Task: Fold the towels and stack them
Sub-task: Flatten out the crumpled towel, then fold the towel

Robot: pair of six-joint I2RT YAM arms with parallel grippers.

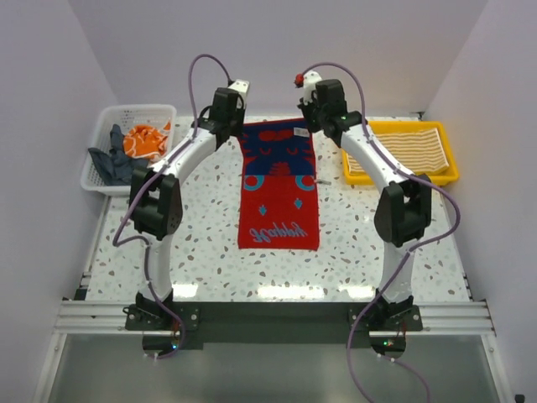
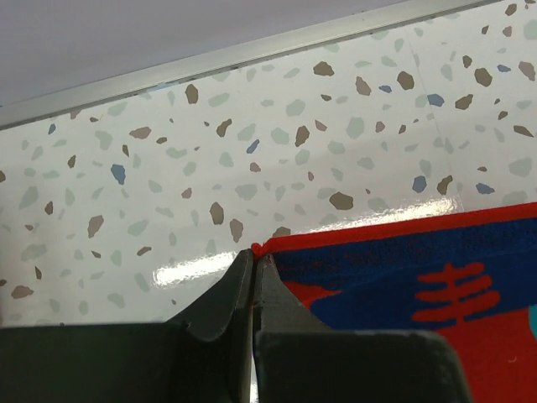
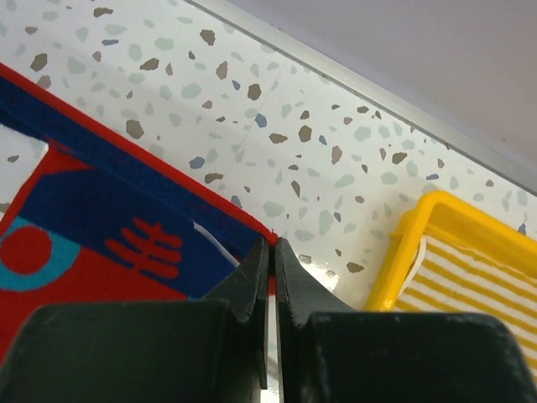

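Observation:
A red and blue towel (image 1: pixel 278 186) lies lengthwise down the middle of the table, its far end lifted. My left gripper (image 1: pixel 237 126) is shut on its far left corner (image 2: pixel 257 248). My right gripper (image 1: pixel 312 120) is shut on its far right corner (image 3: pixel 270 239). In the left wrist view the towel (image 2: pixel 419 285) stretches right from the closed fingers (image 2: pixel 226 294); in the right wrist view the towel (image 3: pixel 92 227) stretches left. A folded tan-and-white striped towel (image 1: pixel 409 149) lies in the yellow tray (image 1: pixel 401 178). An orange towel (image 1: pixel 144 141) and a dark blue-grey towel (image 1: pixel 112 165) are bunched in the white basket (image 1: pixel 130 112).
The basket stands at the far left of the table and the yellow tray (image 3: pixel 394 260) at the far right, close beside my right gripper. A metal rail (image 1: pixel 277 317) runs along the near edge. White walls close in the back and sides.

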